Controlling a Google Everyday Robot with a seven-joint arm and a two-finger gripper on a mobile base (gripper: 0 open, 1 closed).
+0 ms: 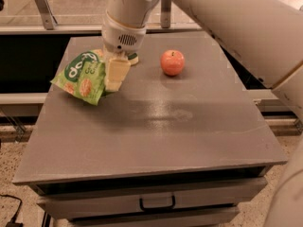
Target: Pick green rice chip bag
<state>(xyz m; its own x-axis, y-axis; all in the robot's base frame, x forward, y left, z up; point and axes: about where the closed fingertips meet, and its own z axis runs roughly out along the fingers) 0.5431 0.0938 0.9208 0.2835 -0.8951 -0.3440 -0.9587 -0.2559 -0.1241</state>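
Observation:
The green rice chip bag (81,76) is a crinkled light-green pouch with a dark green round logo and rice cake pictures. It hangs tilted at the table's left side, its right edge between my fingers. My gripper (115,75) comes down from above and is shut on the bag's right edge. The bag looks raised a little off the grey table (156,126), with a shadow under it.
A red apple (172,63) stands on the table to the right of my gripper. A small yellow sponge with a dark top (134,58) peeks out behind the gripper. A drawer with a handle (157,204) is below the table's front edge.

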